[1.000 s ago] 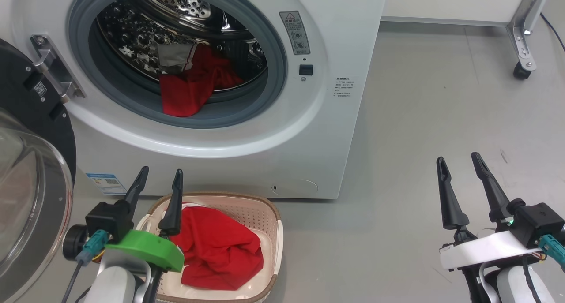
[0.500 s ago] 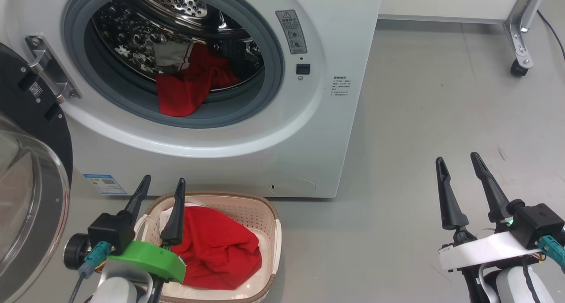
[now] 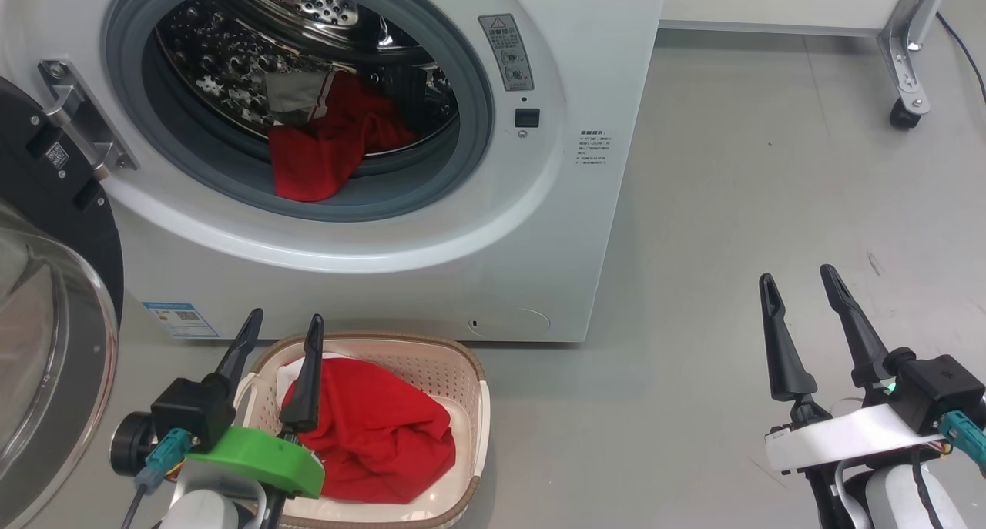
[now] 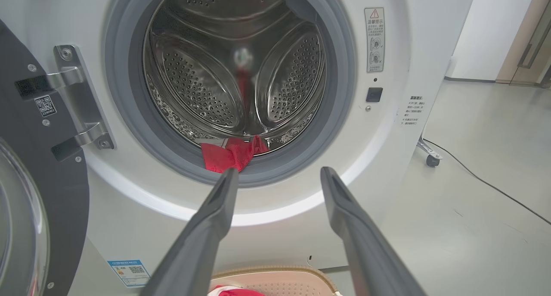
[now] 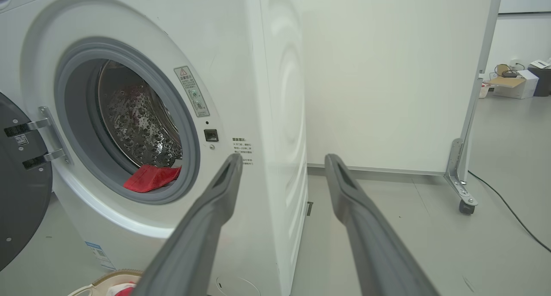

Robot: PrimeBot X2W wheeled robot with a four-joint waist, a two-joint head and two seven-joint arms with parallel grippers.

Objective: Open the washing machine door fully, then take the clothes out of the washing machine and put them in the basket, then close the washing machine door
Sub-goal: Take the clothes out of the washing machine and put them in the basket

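The white washing machine (image 3: 585,67) stands with its black-rimmed glass door (image 3: 46,344) swung wide to the left. Red clothes (image 3: 323,152) with a grey patch hang over the grey mouth ring, also seen as red clothes (image 4: 232,154) and red clothes (image 5: 150,177). The cream basket (image 3: 454,359) on the floor before the machine holds a red garment (image 3: 377,429). My left gripper (image 3: 281,321) is open and empty above the basket's left end. Far right over bare floor, my right gripper (image 3: 797,279) is open and empty. The basket rim (image 4: 275,272) shows below the left fingers.
A white panel on a metal leg with a castor (image 3: 905,113) stands at the back right. A black cable (image 5: 512,210) runs across the grey floor (image 3: 732,205) there. A blue label (image 3: 173,317) sits low on the machine's front.
The head view has shifted slightly, so the machine sits a little higher and further left in the picture. My left gripper has drawn back slightly, and the right has not visibly moved; both stay open and empty.
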